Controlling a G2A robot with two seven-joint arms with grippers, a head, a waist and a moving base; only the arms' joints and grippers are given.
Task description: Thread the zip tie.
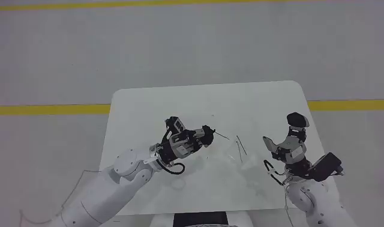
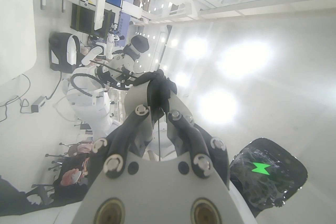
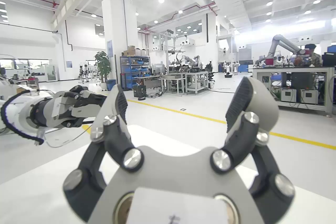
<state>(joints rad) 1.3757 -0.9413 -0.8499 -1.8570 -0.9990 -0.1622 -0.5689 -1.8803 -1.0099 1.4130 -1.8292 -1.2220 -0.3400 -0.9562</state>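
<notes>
My left gripper point(image 1: 207, 135) is held over the middle of the white table point(image 1: 180, 107), shut on a thin black zip tie point(image 1: 221, 135) whose free end sticks out toward the right arm. In the left wrist view the zip tie point(image 2: 113, 69) juts out past the closed fingertips point(image 2: 147, 88), and another stretch of it runs back between the fingers. My right gripper point(image 1: 282, 133) is at the table's right side, open and holding nothing. In the right wrist view the right gripper point(image 3: 181, 101) has its jaws wide apart, with the left gripper point(image 3: 78, 104) farther off.
Two spare black zip ties point(image 1: 240, 146) lie on the table between the two grippers. Bare table surface stretches toward the far edge point(image 1: 210, 89). A yellow floor line point(image 1: 54, 109) runs behind the table.
</notes>
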